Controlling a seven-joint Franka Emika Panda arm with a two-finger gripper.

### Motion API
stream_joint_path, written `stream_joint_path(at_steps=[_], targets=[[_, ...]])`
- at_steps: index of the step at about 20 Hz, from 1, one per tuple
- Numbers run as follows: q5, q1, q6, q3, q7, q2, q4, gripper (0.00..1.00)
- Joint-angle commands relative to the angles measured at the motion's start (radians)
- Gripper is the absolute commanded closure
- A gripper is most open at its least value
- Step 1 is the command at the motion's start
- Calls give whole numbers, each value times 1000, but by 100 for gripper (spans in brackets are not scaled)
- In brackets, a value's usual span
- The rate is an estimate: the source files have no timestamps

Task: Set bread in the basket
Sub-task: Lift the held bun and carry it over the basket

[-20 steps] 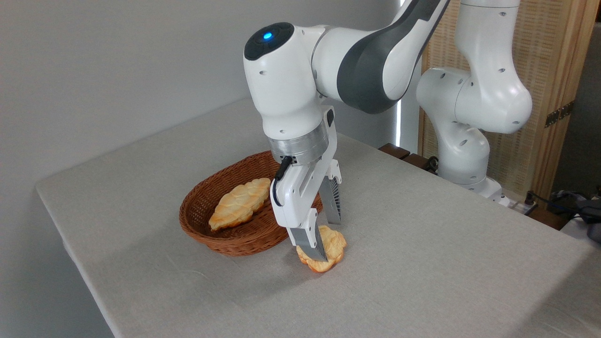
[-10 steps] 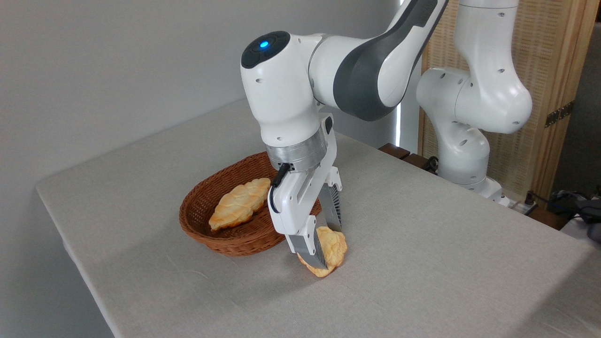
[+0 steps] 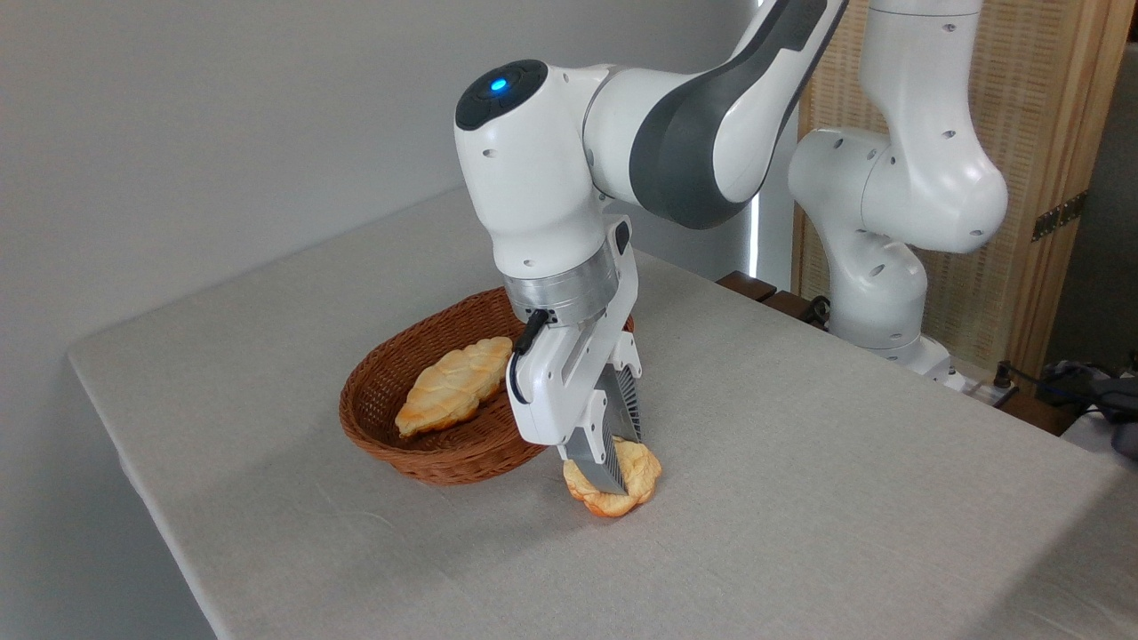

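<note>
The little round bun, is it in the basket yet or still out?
Out. The bun sits on the table just outside the basket, with the claw closing on it.

Your white-and-grey Panda arm reaching down, fingers closing.

Your white two-finger gripper points almost straight down, tilted slightly, with its grey ribbed fingers drawing close on the small lumpy golden-yellow bun. Above it your silver wrist ring and white wrist housing, its blue light lit, sit bent over.
</note>
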State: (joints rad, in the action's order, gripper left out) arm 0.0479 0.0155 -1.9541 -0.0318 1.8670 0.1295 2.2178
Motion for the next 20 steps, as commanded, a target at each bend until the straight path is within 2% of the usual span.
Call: stream_joint_path(at_steps=[1, 5, 8, 11, 13, 17, 19, 20], targets=[[12, -5, -6, -2, 14, 10, 7, 64], [-3, 0, 13, -2, 8, 39, -3, 63], [-25, 1, 111, -5, 6, 39, -99, 61], [-106, 3, 158, -7, -26, 41, -147, 60], [-135, -2, 161, 10, -113, 41, -164, 59], [-145, -2, 159, 107, -362, 39, -181, 57], [-151, -2, 159, 144, -446, 39, -181, 54], [-173, -2, 158, 164, -481, 39, -181, 54]])
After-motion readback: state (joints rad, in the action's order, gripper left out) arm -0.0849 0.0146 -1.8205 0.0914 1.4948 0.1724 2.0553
